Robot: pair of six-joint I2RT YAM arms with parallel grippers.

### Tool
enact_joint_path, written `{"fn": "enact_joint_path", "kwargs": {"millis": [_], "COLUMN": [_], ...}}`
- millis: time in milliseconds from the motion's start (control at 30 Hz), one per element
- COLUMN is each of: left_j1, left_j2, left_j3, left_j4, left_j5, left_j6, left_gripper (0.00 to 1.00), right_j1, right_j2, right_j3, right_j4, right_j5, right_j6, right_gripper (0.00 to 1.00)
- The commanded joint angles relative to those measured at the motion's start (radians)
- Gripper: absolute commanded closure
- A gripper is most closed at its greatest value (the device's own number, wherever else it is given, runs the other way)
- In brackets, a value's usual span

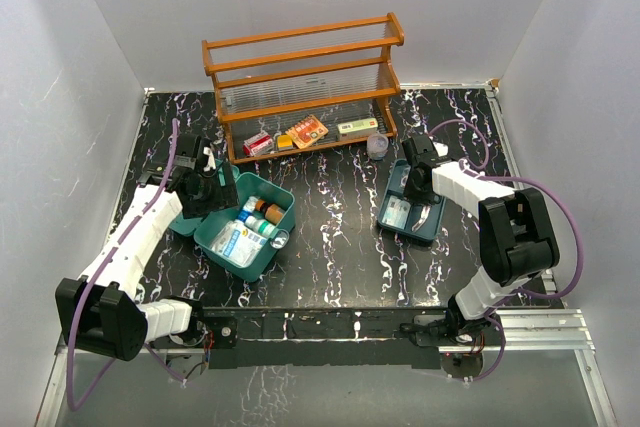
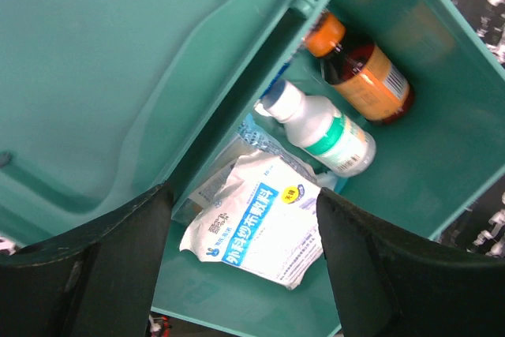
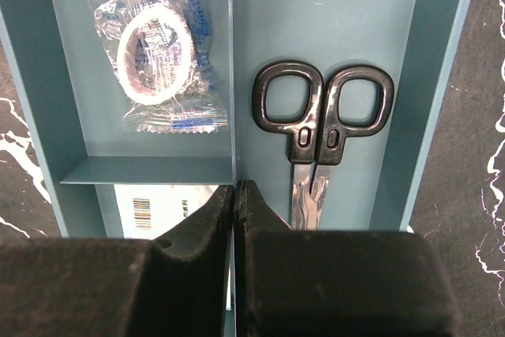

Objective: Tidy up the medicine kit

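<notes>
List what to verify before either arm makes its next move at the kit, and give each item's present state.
1. Lid of the medicine kit is up: ok.
2. Left pincer has its jaws apart over the lid's edge and grips nothing: ok.
3. Bare floor shows in the kit beside the brown bottle, white bottle and white packet: ok.
4. Right pincer is free to lift: cannot tell. It is shut right at the divider of the blue-grey tray and may be pinching it.
5. Scissors are clear of that pincer: cannot tell. The blade tips run under its fingers.
</notes>
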Motion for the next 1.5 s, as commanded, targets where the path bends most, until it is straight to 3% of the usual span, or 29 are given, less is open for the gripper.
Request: {"fn": "enact_joint_path", "kwargs": {"millis": [0, 233, 367, 467, 600, 833, 1067, 1467], "left_j1": [-0.001, -0.002, -0.002, -0.002, -0.002, -0.001, -0.001, -0.003], "left_j2": [-0.025, -0.031, -0.04, -0.031, 0.013, 0.025, 0.035, 0.075], "left_j3": [0.028, 0.103, 0.081, 0.047, 0.028, 0.011, 0.0, -0.039], "left_j4": [0.023, -0.008, -0.019, -0.002, 0.008, 0.007, -0.006, 0.15], "left_j5": [0.197, 0.078, -0.054, -0.07, -0.008, 0.112, 0.246, 0.493], "left_j6": [-0.04, -0.041, -0.052, -0.041, -0.023, -0.009, -0.002, -0.089], "left_gripper": [0.31, 0.22, 0.15, 0.13, 0.15, 0.32, 0.41, 0.48], "right_j1": [-0.006, -0.007, -0.006, -0.006, -0.006, -0.007, -0.006, -0.007], "right_j2": [-0.051, -0.066, -0.075, -0.076, -0.077, -0.087, -0.097, -0.121], "right_j3": [0.007, 0.002, 0.0, 0.001, 0.006, 0.009, 0.012, 0.02], "right_j4": [0.043, 0.044, 0.045, 0.045, 0.043, 0.036, 0.028, 0.005], "right_j5": [0.014, 0.016, 0.02, 0.017, 0.014, 0.018, 0.021, 0.061], "right_j6": [0.002, 0.002, 0.0, -0.002, -0.005, -0.005, -0.001, -0.007], "right_gripper": [1.0, 1.0, 1.0, 1.0, 1.0, 1.0, 1.0, 1.0]}}
